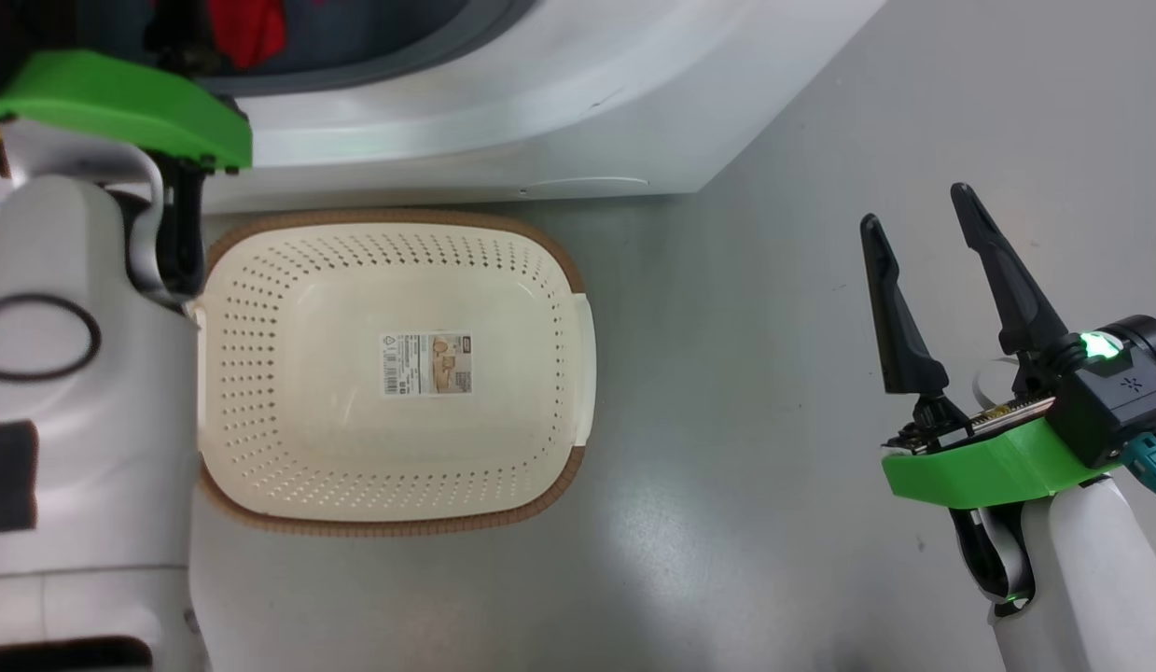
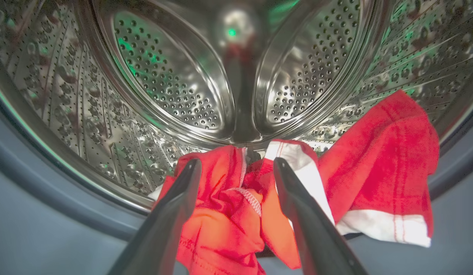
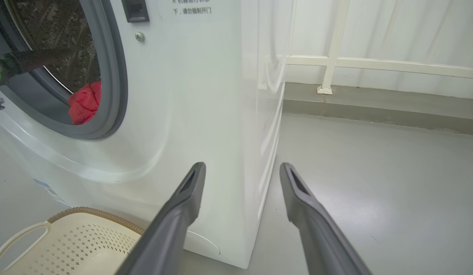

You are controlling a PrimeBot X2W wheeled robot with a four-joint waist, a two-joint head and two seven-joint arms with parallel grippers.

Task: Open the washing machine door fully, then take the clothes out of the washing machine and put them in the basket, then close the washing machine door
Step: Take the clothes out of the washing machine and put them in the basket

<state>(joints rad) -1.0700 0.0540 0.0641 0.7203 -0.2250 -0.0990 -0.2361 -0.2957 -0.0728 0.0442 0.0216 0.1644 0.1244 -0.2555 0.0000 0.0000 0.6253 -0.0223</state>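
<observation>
The clothes [image 2: 377,160], bright red with white panels, lie heaped at the front lip of the steel drum [image 2: 171,76]. My left gripper [image 2: 236,164] is open inside the washing machine's mouth, its fingers straddling a red fold without pinching it. From the head view the clothes [image 1: 249,28] peek out at the top left, above the white washing machine [image 1: 503,103]. The basket [image 1: 391,219] sits on the floor just in front, holding only its sticker. My right gripper [image 1: 915,207] hangs open over the floor to the right, holding nothing. The washing machine door is out of view.
A grey rubber gasket [image 2: 49,198] rings the drum. The right wrist view takes in the washer's side [image 3: 259,114], the basket's corner [image 3: 91,212] and grey floor [image 3: 373,172] running to a white railing [image 3: 335,61]. My pale left forearm [image 1: 74,373] covers the basket's left edge.
</observation>
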